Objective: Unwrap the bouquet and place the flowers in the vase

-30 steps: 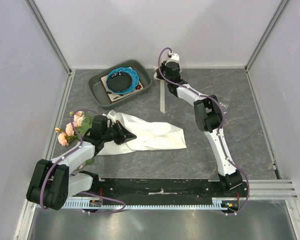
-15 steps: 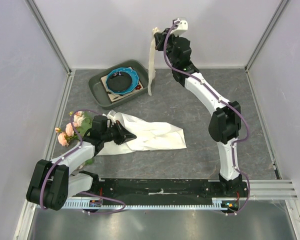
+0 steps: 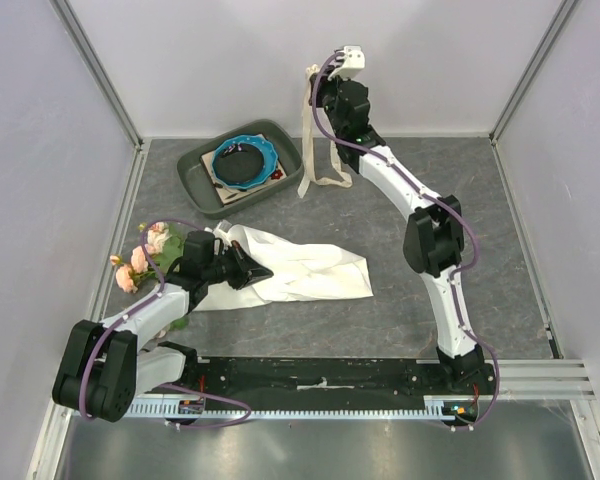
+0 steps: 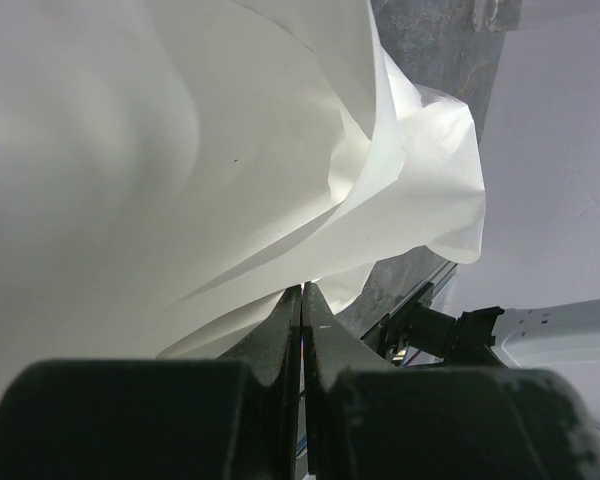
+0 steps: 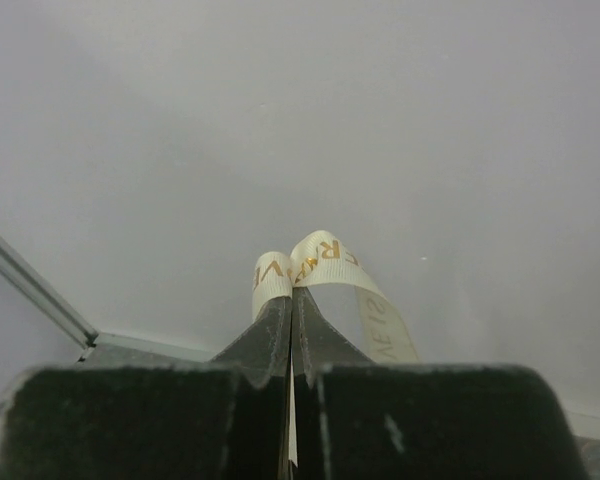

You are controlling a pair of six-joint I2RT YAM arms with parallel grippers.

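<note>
Above the far edge of the bench, your right gripper is pinched closed on the cream ribbon, which hangs down. Near the left edge, your left gripper clamps the paper wrap; flowers lie alongside that arm.

The left gripper is closed on a fold of white paper, which hides a small part of the grey table.

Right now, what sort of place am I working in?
Probably a lab robot cell, not a home or shop: plain white panels in aluminium framing enclose a grey tabletop, and a black mounting rail runs along its near edge.
</note>
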